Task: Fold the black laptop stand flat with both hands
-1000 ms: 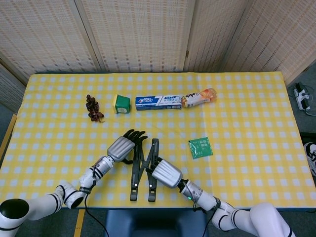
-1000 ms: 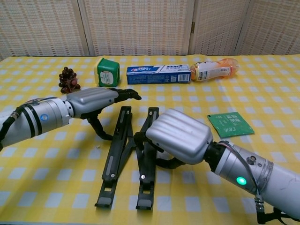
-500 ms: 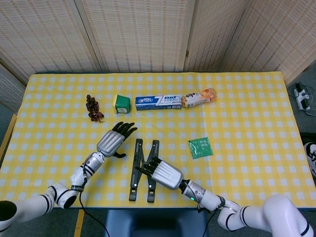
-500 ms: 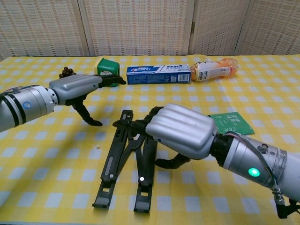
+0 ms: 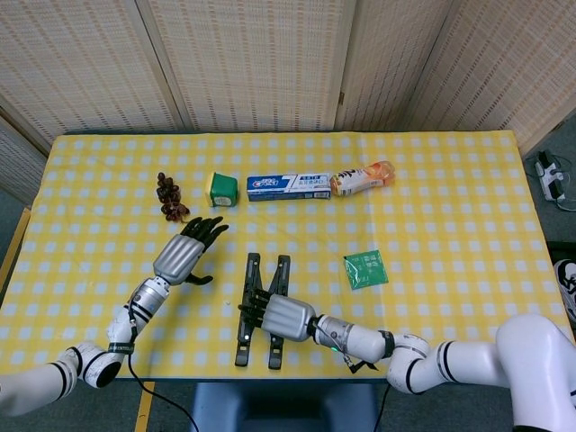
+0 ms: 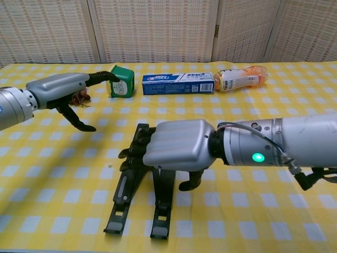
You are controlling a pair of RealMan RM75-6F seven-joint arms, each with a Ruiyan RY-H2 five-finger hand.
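The black laptop stand (image 5: 253, 274) lies near the table's front edge, its two bars (image 6: 125, 192) close together and nearly parallel. My right hand (image 5: 274, 317) lies across the middle of the stand. Its fingers (image 6: 136, 150) curl over the left bar and its thumb (image 6: 189, 182) hooks down beside the right bar, so it spans both bars. The stand's middle is hidden under this hand (image 6: 176, 145). My left hand (image 5: 184, 252) hovers off to the left, clear of the stand. That left hand (image 6: 63, 89) has its fingers spread and holds nothing.
Along the back stand dark grapes (image 5: 171, 198), a green box (image 5: 221, 189), a toothpaste carton (image 5: 288, 186) and an orange bottle (image 5: 362, 178). A green packet (image 5: 365, 269) lies right of the stand. The front table edge runs just below the stand's feet.
My left hand has pulled away from the stand, leftward and back. My right hand has slid left over both bars, which still lie about as far apart.
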